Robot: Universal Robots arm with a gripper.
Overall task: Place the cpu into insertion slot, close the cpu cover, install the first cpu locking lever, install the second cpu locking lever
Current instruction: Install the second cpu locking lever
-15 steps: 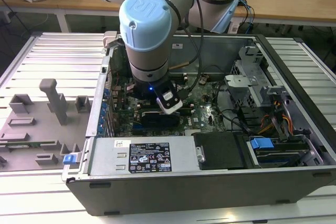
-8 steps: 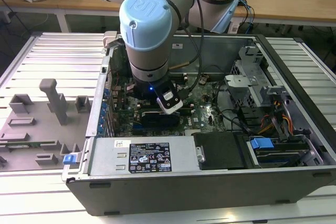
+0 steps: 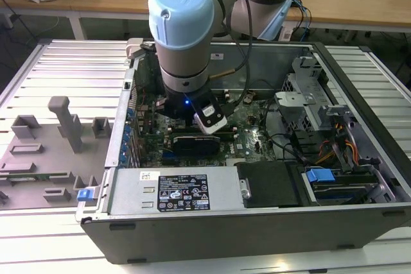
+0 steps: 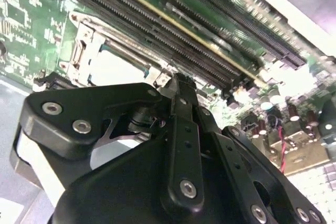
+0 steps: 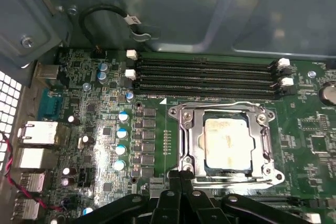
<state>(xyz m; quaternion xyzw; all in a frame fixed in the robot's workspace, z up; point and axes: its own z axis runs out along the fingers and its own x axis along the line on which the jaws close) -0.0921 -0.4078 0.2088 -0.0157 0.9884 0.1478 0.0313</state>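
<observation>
The black gripper [image 5: 178, 178], fingers pressed together and holding nothing, hovers at the near edge of the dark-framed insertion slot [image 5: 184, 145] on the green board. If it slips sideways there, it could scratch the board. The small pale silver-beige cpu [image 5: 227, 141] lies flat inside, under the closed silver-grey metal cpu cover [image 5: 262, 140].

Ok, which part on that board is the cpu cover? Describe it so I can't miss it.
On the green motherboard, look just below the four long black memory slots. The cpu cover is the silver metal frame lying flat around the pale square cpu, the one shiny windowed plate there.
</observation>
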